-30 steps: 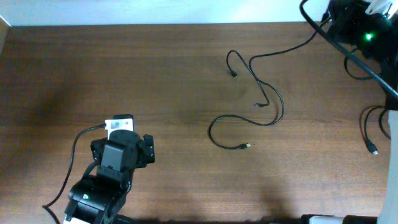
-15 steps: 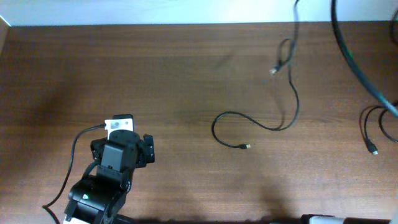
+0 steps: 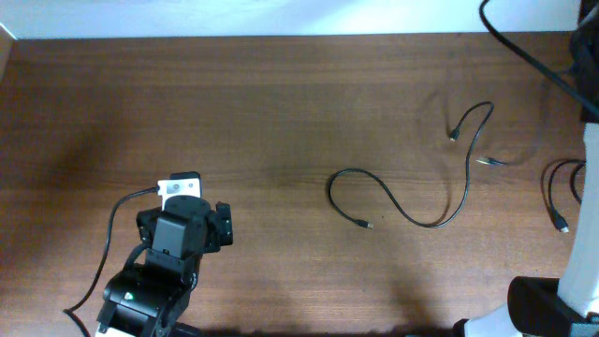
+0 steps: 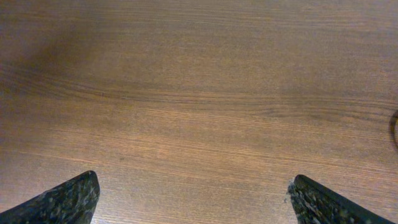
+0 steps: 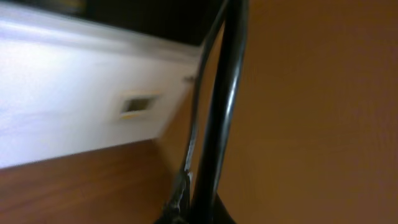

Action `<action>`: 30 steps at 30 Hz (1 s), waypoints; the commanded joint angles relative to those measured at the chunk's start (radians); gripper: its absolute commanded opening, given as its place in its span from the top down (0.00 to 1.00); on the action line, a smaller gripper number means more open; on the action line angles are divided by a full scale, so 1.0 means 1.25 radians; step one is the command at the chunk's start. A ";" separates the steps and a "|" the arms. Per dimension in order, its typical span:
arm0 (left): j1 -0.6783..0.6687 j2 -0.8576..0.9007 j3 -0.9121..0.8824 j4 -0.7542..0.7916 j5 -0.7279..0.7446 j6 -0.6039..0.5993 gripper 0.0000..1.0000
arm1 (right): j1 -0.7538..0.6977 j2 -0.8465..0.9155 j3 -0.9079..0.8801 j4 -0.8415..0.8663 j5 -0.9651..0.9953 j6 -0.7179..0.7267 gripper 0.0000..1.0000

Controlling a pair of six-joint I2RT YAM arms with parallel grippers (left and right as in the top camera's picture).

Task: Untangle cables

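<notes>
A thin black cable (image 3: 412, 211) lies on the brown table right of centre. It runs from a plug end (image 3: 363, 224) round a loop, then up to a second plug end (image 3: 453, 137). Another small plug (image 3: 487, 162) lies beside it, blurred. A further thin cable (image 3: 558, 217) lies at the right edge. My left gripper (image 3: 181, 185) is at the lower left, open and empty over bare wood (image 4: 196, 199). My right gripper (image 5: 193, 214) is raised off the table; its view is blurred, with a thin cord and a thick black cable running to the jaws.
Thick black arm cables (image 3: 533, 61) cross the top right corner. The right arm's white link (image 3: 585, 234) stands at the right edge. A white wall strip (image 3: 281, 17) borders the table's far edge. The left arm's own cable (image 3: 108, 239) trails at the lower left.
The thin cable has been dragged to the right and its upper part, lifted off the top edge before, now lies lower on the table. The left arm has not moved.
</notes>
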 commanded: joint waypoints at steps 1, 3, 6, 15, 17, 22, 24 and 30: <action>0.005 -0.004 0.002 0.002 -0.009 0.013 0.01 | 0.013 -0.017 0.007 0.108 0.230 -0.119 0.96; 0.005 -0.004 0.002 0.002 -0.009 0.013 0.01 | 0.013 -0.018 0.007 0.157 0.240 -0.119 0.96; 0.005 -0.004 0.002 0.002 -0.008 0.013 0.01 | 0.010 -0.014 0.007 0.143 0.153 -0.001 0.96; 0.005 -0.004 0.002 0.001 -0.009 0.013 0.01 | -0.115 0.113 0.007 0.221 -0.038 0.038 0.96; 0.005 -0.004 0.002 0.001 -0.009 0.013 0.01 | -0.161 0.163 0.007 0.236 -0.037 0.084 0.96; 0.005 -0.004 0.002 0.002 -0.009 0.013 0.01 | -0.288 0.285 0.007 0.199 -0.104 0.237 0.96; 0.005 -0.004 0.002 0.002 -0.008 0.013 0.01 | -0.324 0.332 0.007 0.143 -0.178 0.268 0.96; 0.005 -0.004 0.002 0.002 -0.009 0.013 0.01 | -0.345 0.403 0.000 0.036 -0.361 0.276 0.96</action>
